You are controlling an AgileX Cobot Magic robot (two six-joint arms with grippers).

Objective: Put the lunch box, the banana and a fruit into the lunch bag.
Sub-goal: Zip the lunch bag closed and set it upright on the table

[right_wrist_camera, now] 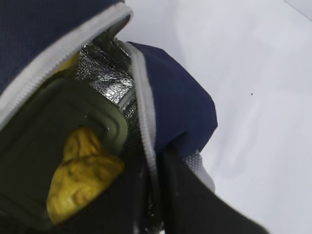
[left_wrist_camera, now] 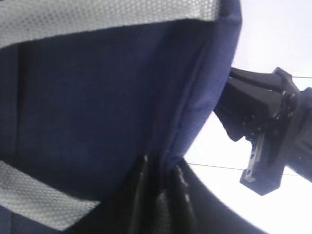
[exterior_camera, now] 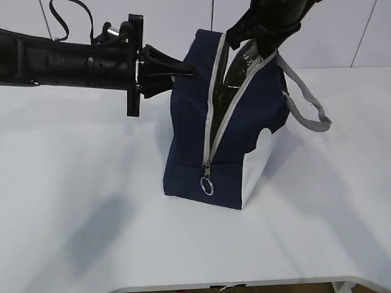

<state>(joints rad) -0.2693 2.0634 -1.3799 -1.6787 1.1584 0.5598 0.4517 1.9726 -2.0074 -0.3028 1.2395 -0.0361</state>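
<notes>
The navy lunch bag (exterior_camera: 195,122) stands upright on the white table (exterior_camera: 73,201), unzipped. The left gripper (left_wrist_camera: 163,168) pinches its fabric edge; the right gripper (right_wrist_camera: 156,195) clamps the zipper rim. Inside lie the sage-lidded lunch box (right_wrist_camera: 73,112) and a lumpy yellow fruit (right_wrist_camera: 80,178).

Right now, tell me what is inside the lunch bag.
Through the lunch bag's open zipper: the lunch box with its pale green lid, and the lumpy yellow fruit. The banana is not identifiable; the fabric covers the rest.
</notes>
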